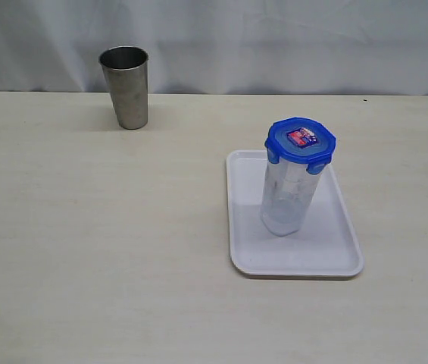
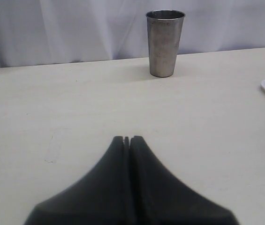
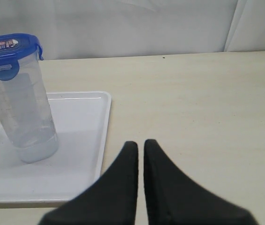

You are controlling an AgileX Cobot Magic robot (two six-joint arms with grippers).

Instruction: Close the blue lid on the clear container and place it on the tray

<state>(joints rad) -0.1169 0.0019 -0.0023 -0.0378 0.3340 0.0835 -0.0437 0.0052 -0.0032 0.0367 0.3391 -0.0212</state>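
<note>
- Clear container (image 1: 289, 199): stands upright on the tray (image 1: 335, 258), roughly mid-tray (the tray floor shows through its walls).
- Blue lid (image 1: 301, 139): seated on the container's rim with the red-and-white sticker facing up. The flaps in view are folded down against the rim.
- Tray: lies flat on the table (image 1: 85, 243), in the right half of the exterior view.
- Steel cup (image 1: 125, 87): upright near the table's far edge, left of the tray and well apart from it.
- Left gripper (image 2: 126, 139): fingers pressed together with nothing between them, over bare table. The cup stands ahead of it.
- Right gripper (image 3: 140, 143): fingers drawn almost together with only a thin slit between, gripping nothing. It is beside the tray's edge, apart from the container.
</note>
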